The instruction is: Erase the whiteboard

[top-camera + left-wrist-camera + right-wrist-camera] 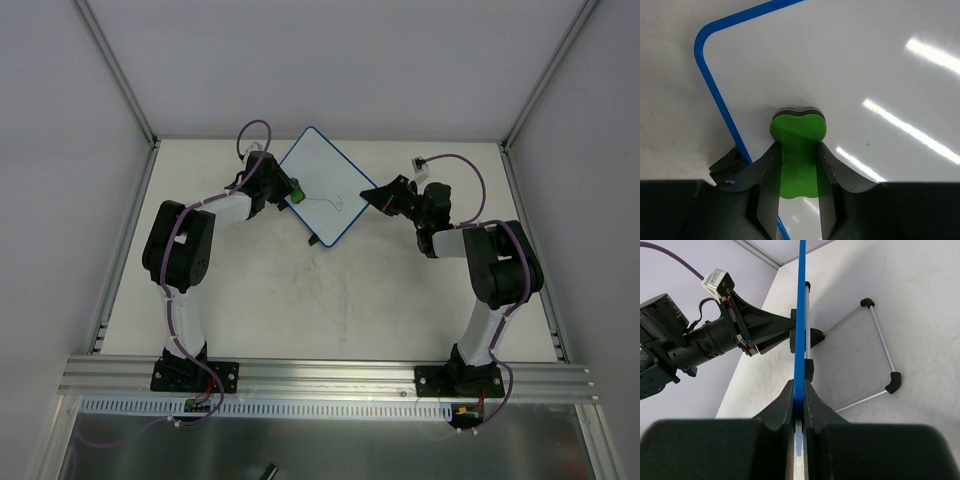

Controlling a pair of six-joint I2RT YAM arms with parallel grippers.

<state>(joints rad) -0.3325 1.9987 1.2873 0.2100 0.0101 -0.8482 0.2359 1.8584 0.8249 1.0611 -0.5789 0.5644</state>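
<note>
Pressing the eraser [798, 129], clamped in our left hand [798, 150], to the whiteboard [840, 65] our right hand [799, 395] pinches by its rim, we should next sweep toward the doodle [335, 203].

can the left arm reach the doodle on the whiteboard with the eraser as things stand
Probably yes. The left gripper holds the green eraser on the whiteboard, and only bare board lies between it and the doodle. The right gripper clamps the opposite edge, out of the path.

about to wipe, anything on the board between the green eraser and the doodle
Nothing visible does. The left gripper holds the green eraser at the whiteboard, with only bare board between it and the doodle. The right gripper clamps the opposite rim.
</note>
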